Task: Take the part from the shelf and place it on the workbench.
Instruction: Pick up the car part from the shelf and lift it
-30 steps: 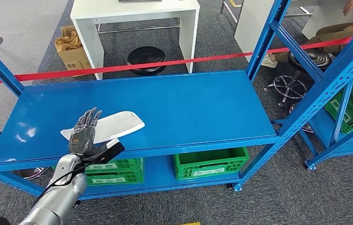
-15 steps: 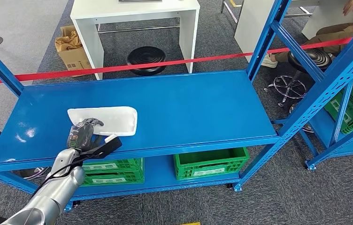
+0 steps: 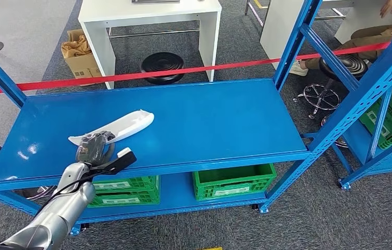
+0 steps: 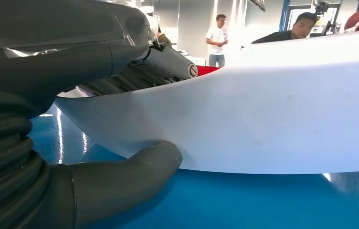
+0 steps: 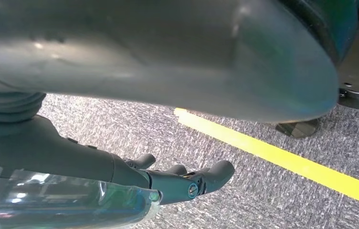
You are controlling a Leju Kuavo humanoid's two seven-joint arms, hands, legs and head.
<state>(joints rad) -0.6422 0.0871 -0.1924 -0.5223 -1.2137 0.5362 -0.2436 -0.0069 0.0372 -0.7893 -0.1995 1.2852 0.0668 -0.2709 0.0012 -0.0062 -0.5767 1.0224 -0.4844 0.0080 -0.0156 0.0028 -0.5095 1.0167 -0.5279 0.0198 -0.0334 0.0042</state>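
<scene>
Part: a flat white part (image 3: 114,127) lies in the left half of the head view, over the left side of the blue shelf (image 3: 209,120). It is tilted; its far end points to the upper right and is raised above the shelf top.
Left hand: the left hand (image 3: 94,147) sits at the near end of the part, in the lower left of the head view. In the left wrist view the thick thumb (image 4: 134,169) presses under the white part (image 4: 263,119) and the darker fingers (image 4: 153,64) lie over its upper face, so the fingers are clamped on the part.
Left arm: the silver arm (image 3: 58,213) comes in from the lower left corner of the head view.
Right hand: in the right wrist view the right hand (image 5: 177,179) hangs over grey carpet (image 5: 273,200) crossed by a yellow line (image 5: 282,160). Its fingers are loosely curved, a little apart, and nothing is in them.
Shelf: the blue shelf fills the middle of the head view. Three green crates (image 3: 233,179) stand on its lower level.
Behind the shelf: a red tape (image 3: 183,72) crosses the upper part of the head view. Beyond it are a white table (image 3: 149,21), a black round stool (image 3: 162,65) and a brown cardboard box (image 3: 79,52).
People: a seated person (image 3: 371,36) is at the upper right corner of the head view. Several people (image 4: 216,33) stand far off in the left wrist view.
</scene>
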